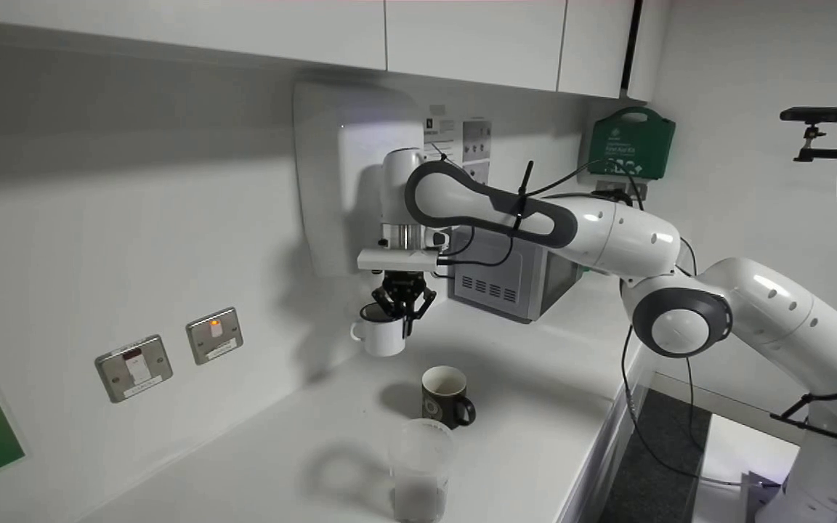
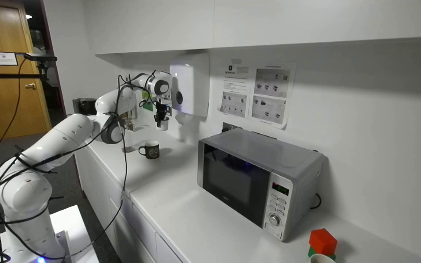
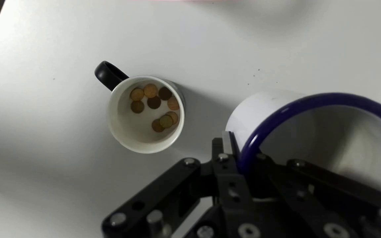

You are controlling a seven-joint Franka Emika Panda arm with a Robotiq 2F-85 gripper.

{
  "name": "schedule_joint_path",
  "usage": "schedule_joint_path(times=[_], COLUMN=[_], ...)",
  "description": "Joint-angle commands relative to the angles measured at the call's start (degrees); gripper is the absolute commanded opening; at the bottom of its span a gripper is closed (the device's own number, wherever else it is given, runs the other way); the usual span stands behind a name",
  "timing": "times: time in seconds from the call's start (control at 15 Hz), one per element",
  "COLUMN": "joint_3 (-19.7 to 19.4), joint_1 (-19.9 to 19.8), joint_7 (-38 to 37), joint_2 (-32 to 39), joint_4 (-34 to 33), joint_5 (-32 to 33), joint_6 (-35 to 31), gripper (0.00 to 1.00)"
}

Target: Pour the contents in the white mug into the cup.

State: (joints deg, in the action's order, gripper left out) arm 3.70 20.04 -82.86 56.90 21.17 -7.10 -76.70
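Observation:
The white mug has a dark blue rim and a loop handle. My gripper is shut on its rim wall, one finger inside and one outside. The mug hangs roughly upright above the counter, near the wall; it also shows in an exterior view and in the wrist view. The visible part of its inside looks bare; my fingers hide the near part. The cup, translucent and handleless, stands on the counter beyond the dark mug, faint in an exterior view and out of the wrist view.
A dark mug with several coins inside stands between my gripper and the cup. A microwave, a wall dispenser and overhead cupboards are nearby. Red and green blocks sit past the microwave.

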Motion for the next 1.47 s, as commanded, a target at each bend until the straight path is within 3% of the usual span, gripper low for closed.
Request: schedule_joint_path(times=[0.0,0.8,1.4], joint_3=[1.62,1.75,2.59], joint_1=[-1.59,-1.39,6.14], joint_7=[-2.26,-2.21,-4.46], joint_2=[-0.42,0.34,-0.18], joint_4=[1.14,1.16,1.31], joint_5=[-1.94,-1.80,-0.91], joint_6=[-1.74,-1.37,-0.86], gripper=[0.01,0.01,0.01])
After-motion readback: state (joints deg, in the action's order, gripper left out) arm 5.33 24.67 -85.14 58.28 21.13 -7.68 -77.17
